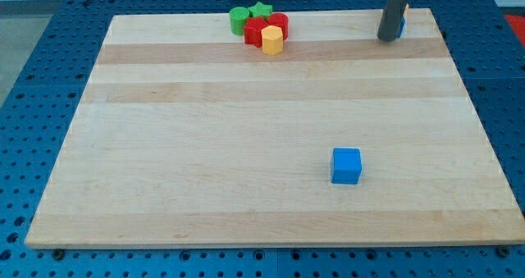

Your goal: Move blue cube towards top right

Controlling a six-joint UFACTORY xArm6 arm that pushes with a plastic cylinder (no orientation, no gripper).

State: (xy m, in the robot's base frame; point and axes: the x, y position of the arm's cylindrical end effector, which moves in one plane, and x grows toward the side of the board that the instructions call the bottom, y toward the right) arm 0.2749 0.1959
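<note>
The blue cube (345, 165) sits alone on the wooden board (205, 147), right of the middle and toward the view's bottom. My tip (385, 38) is at the view's top right, far above the cube and a little to its right. Just right of the rod a sliver of a blue block (402, 26) with a yellow bit on top shows, mostly hidden by the rod.
A cluster sits at the view's top centre: a green cylinder (239, 19), a green star (261, 10), red blocks (277, 22) and a yellow hexagonal block (271, 39). The board lies on a blue perforated table (33, 81).
</note>
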